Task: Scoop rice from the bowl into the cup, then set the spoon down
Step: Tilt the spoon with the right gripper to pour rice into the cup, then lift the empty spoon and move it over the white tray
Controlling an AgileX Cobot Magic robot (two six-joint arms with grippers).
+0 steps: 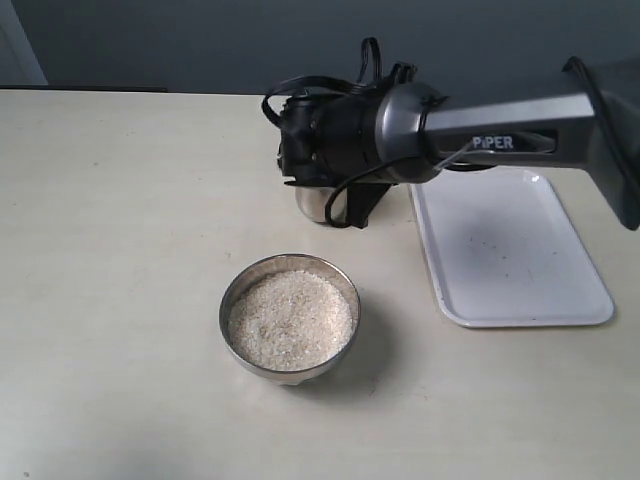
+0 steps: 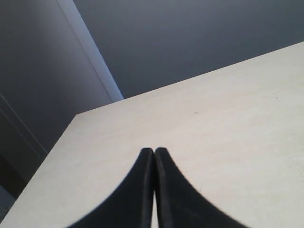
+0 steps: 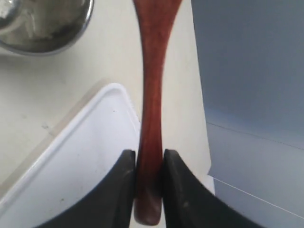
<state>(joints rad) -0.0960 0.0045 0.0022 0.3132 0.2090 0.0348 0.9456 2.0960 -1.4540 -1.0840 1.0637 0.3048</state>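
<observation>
Right gripper (image 3: 149, 156) clamped on the thin handle of the spoon (image 3: 151, 95), fingers drawn in to the width of the wood. Scoop end cut off at the frame edge, so impossible to tell whether loaded. Cup (image 1: 318, 206) mostly hidden behind the right wrist, just beside a corner of the white tray (image 1: 520, 250). Nearer the camera, bowl (image 1: 226, 305) filled with rice (image 1: 290, 318), standing apart on the table (image 1: 120, 200). Left gripper (image 2: 154, 153) pressed fully together over bare tabletop, holding nothing.
</observation>
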